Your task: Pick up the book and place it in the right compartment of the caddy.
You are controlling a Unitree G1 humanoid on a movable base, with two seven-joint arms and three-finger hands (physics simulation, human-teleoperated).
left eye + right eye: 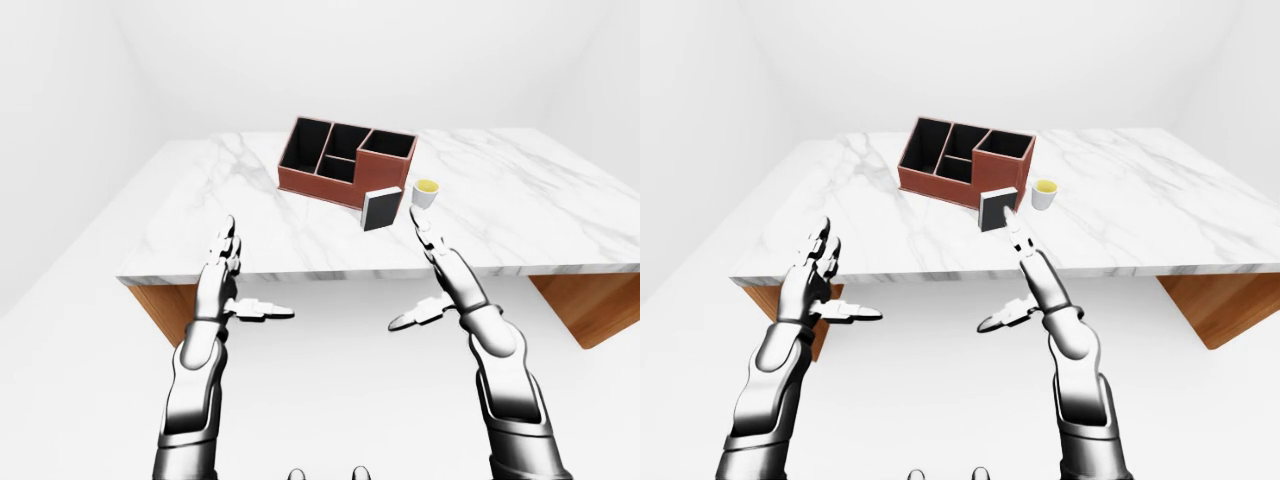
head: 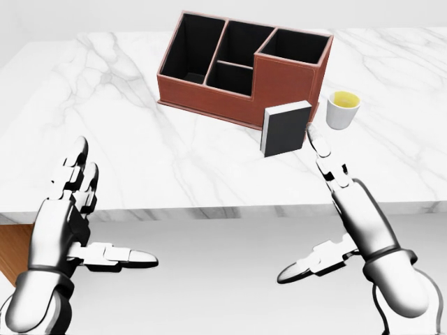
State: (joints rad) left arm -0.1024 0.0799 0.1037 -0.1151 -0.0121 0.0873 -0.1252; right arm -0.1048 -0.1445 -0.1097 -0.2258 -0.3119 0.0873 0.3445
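Black book [image 2: 285, 129] upright against the caddy [image 2: 244, 70], ungrasped.
It stands just up-left of the right robot hand [image 2: 347, 209], fingers spread; left robot hand [image 2: 66, 216], also spread, lies farther.

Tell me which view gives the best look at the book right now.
The head view: the book is largest there, upright against the caddy, with the right hand reaching just below it. Both eye views show the book small and far off; in the right-eye view the fingertips overlap its lower edge.
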